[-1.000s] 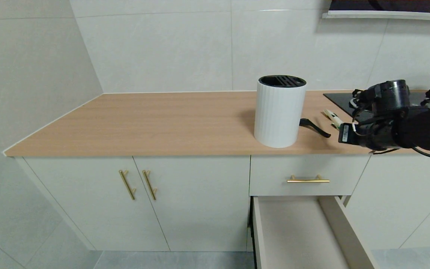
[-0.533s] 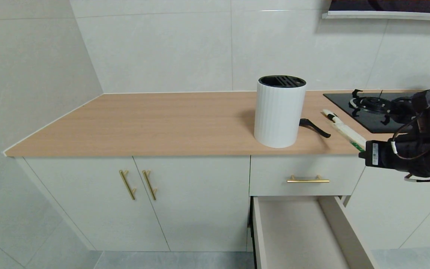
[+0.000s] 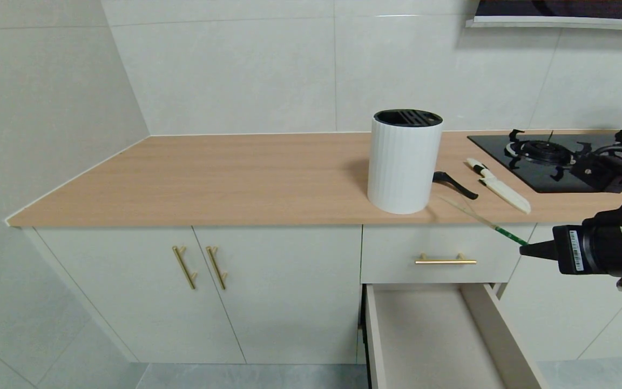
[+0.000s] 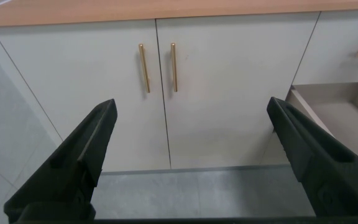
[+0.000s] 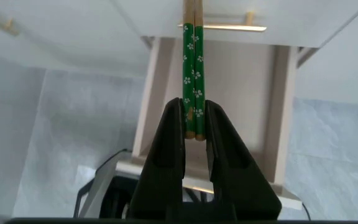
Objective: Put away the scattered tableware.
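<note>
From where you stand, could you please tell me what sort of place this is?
Most likely a home kitchen: a wooden countertop runs over white cabinets, a black gas stove is set into it, and a knife lies near a white knife block.

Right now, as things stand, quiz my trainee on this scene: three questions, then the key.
1. True or false: the right gripper is shut on the chopsticks.
2. Where does the knife lie? A) left of the white holder B) between the holder and the stove C) inside the holder.
3. Fill in: the drawer under the counter stands ___.
Key: 1 true; 2 B; 3 open.
</note>
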Robot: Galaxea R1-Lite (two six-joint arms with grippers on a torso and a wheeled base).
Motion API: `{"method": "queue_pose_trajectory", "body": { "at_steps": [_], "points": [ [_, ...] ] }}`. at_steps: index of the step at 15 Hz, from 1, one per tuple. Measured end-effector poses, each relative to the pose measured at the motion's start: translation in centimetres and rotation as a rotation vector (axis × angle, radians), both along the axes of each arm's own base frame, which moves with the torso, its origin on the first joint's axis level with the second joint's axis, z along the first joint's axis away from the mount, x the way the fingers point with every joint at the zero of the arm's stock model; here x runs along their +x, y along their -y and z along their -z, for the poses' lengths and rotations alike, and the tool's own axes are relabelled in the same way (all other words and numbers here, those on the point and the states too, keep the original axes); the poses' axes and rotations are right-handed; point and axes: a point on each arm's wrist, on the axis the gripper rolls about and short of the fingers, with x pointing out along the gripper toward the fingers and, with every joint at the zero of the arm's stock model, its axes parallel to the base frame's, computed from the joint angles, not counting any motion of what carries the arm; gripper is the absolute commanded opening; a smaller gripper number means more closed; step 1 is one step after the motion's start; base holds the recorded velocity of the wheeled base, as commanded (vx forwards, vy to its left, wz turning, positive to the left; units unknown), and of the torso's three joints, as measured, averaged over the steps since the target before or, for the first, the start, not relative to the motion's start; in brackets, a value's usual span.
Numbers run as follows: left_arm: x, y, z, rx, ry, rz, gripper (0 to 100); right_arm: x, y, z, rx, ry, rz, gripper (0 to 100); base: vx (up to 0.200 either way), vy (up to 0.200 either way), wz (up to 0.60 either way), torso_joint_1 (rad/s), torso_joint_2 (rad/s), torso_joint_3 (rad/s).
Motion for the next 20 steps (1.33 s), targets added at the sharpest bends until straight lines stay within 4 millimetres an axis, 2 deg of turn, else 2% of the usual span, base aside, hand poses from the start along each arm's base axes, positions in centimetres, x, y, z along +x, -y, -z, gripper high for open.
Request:
{"method": "queue_pose_trajectory", "body": {
  "at_steps": [4,11,20],
  "points": [
    [0.0,0.0,0.0,0.0,0.0,0.001,100,-0.9,-1.1,0.5,-0.01,-0.014,-0.067,0,0.0,0.0,0.0,0.0,0.0,0.0],
    [0.0,0.0,0.0,0.0,0.0,0.001,100,-1.3,-2.2,1.4,-0.033,-0.043,-0.126,0,0.0,0.0,0.0,-0.006,0.01,0.009],
    [0.0,0.0,0.0,0.0,0.0,0.001,100,-0.8,-2.4,2.3,-0.053,-0.074,-0.134,0,0.0,0.0,0.0,-0.169,0.43,0.254]
  ]
}}
